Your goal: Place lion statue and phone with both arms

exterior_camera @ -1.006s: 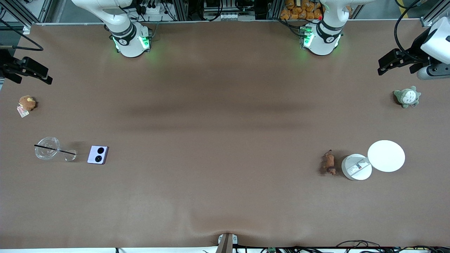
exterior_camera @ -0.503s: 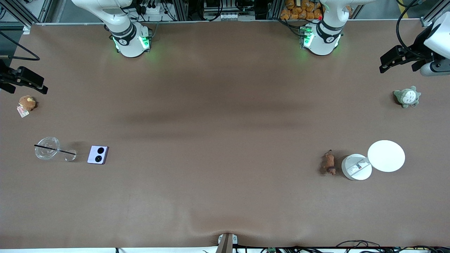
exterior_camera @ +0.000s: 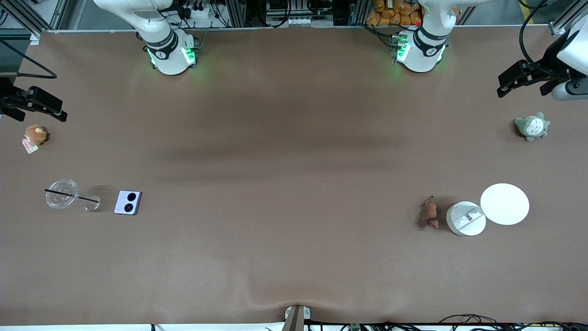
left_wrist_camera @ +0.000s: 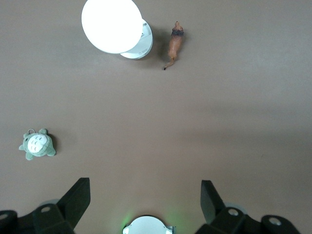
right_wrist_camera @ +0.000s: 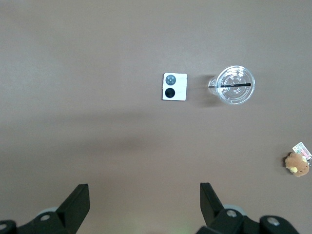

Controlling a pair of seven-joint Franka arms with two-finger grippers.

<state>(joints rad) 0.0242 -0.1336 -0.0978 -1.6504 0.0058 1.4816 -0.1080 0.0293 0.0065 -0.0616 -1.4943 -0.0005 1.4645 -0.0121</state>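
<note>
The lion statue (exterior_camera: pixel 430 215) lies on the brown table toward the left arm's end, beside a white round container (exterior_camera: pixel 466 219); it also shows in the left wrist view (left_wrist_camera: pixel 174 43). The lavender phone (exterior_camera: pixel 127 202) lies lenses up toward the right arm's end, beside a clear cup (exterior_camera: pixel 61 193); it also shows in the right wrist view (right_wrist_camera: pixel 174 87). My left gripper (exterior_camera: pixel 523 92) hangs open and empty over the table's end near the grey-green plush, its jaws wide apart in its wrist view (left_wrist_camera: pixel 145 195). My right gripper (exterior_camera: pixel 40 118) hangs open and empty by the brown plush (right_wrist_camera: pixel 145 197).
A white disc (exterior_camera: pixel 504 203) rests against the container. A grey-green and white plush (exterior_camera: pixel 532 127) and a brown plush with tag (exterior_camera: pixel 35 135) sit near the two table ends. The cup has a black straw across it (right_wrist_camera: pixel 235 85).
Both grippers shifted slightly: the right one came toward the brown plush, the left one drew a little toward the robots' side. The lion statue and phone have not moved.
</note>
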